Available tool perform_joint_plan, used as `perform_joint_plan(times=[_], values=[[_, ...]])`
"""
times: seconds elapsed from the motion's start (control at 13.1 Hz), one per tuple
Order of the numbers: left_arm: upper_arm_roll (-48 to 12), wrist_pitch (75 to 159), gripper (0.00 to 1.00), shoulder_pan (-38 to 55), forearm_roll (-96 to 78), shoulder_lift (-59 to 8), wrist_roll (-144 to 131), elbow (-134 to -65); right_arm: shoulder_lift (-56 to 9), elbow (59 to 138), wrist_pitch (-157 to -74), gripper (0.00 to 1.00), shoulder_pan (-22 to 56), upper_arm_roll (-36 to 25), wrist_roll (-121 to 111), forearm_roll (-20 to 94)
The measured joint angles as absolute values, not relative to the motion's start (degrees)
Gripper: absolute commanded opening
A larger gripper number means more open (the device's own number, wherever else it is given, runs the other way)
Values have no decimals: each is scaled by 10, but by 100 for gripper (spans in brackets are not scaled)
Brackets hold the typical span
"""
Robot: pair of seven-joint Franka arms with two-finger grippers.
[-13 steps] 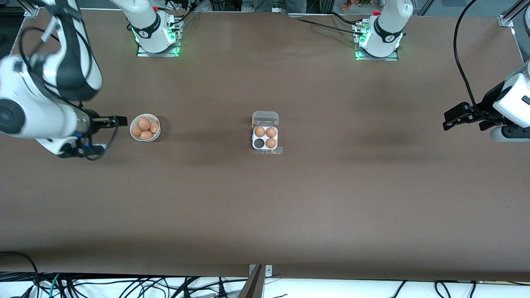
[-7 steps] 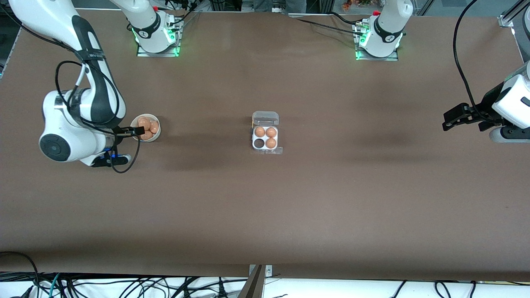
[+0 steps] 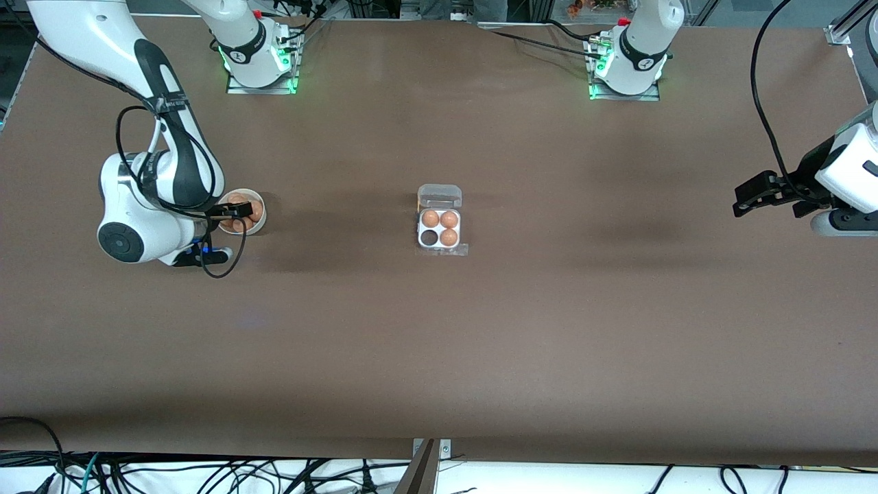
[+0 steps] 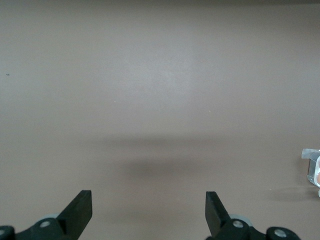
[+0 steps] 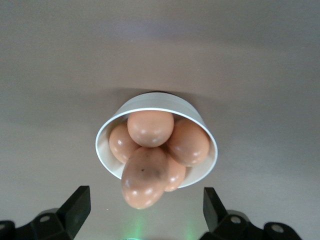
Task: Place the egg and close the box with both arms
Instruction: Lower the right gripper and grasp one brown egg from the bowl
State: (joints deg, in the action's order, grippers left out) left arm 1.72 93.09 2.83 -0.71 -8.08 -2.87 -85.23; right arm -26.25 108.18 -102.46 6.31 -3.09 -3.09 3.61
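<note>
The box (image 3: 439,230) lies mid-table with its clear lid (image 3: 440,197) folded open. Three of its cells hold tan eggs, and the cell (image 3: 429,237) toward the right arm's end is empty. A white bowl (image 3: 255,225) toward the right arm's end holds several eggs. My right gripper (image 3: 235,214) is open just above the bowl (image 5: 200,120). The topmost egg (image 5: 145,176) lies below its fingers (image 5: 80,205), untouched. My left gripper (image 3: 738,199) waits open over the table at the left arm's end. Nothing is between its fingers (image 4: 82,205).
The left wrist view shows bare brown table, with a corner of the box (image 4: 313,167) at its edge. Both arm bases (image 3: 257,55) stand along the table's back edge. Cables hang along the edge nearest the front camera.
My right arm has swung in toward the bowl and lowered, bringing its open gripper from beside the bowl to over the eggs. The left arm has not moved.
</note>
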Motion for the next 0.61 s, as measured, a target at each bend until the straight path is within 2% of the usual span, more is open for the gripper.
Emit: perform_joint_plan(times=[0.61], values=[[17, 931, 100, 28, -7, -81, -29, -852, -277, 1082, -1028, 100, 64, -31, 21, 54]])
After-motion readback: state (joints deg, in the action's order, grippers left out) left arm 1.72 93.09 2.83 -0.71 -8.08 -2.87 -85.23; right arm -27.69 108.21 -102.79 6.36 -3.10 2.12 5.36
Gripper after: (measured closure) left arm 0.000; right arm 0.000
